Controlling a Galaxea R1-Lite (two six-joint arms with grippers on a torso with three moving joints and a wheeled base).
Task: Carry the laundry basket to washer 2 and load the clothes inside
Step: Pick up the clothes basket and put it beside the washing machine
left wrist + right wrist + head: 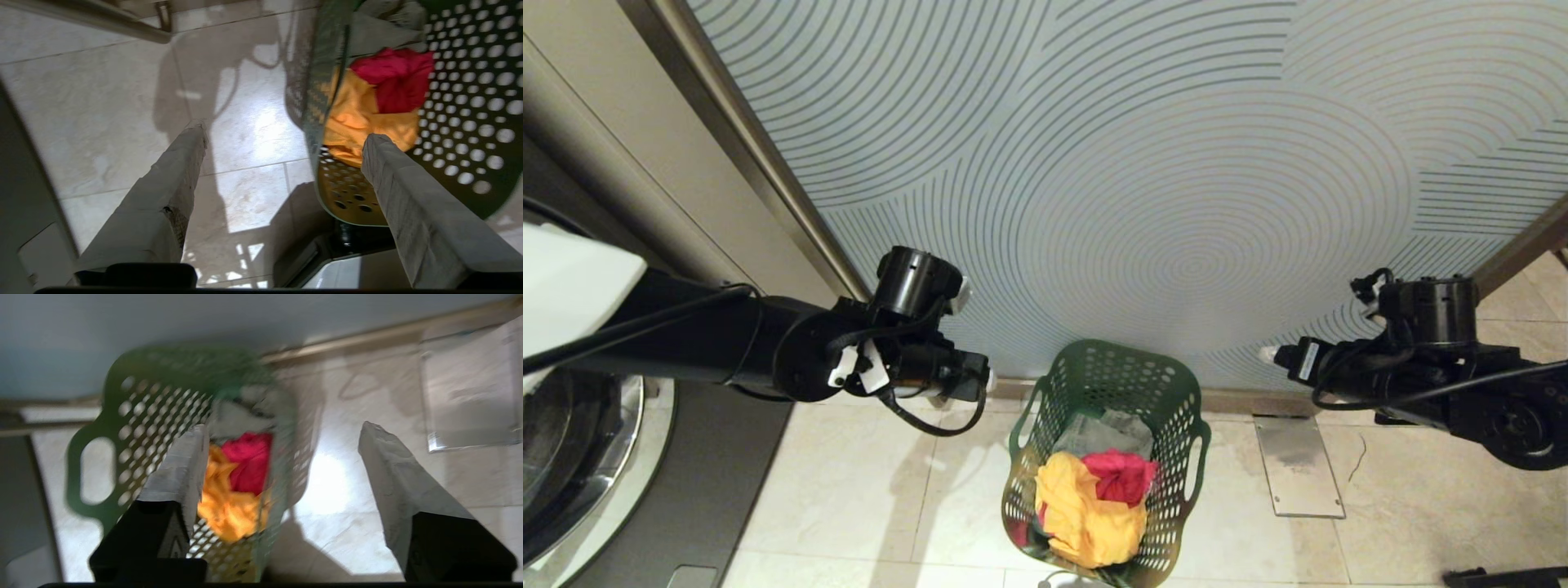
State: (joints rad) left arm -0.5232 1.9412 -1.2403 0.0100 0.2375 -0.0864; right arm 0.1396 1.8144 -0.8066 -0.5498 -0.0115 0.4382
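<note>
Head view puts the laundry basket (1107, 457) upright on the tiled floor (866, 490), clothes (1090, 498) inside; left gripper (282, 143) and right gripper (282, 437) flank the basket, both spread wide and empty (neither touching it); the left one looks nearer its handle side than the right one.

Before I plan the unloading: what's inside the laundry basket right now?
The laundry basket holds a yellow garment on top, a pink-red garment beside it and a grey garment toward the wall. Anything beneath them is covered.
</note>
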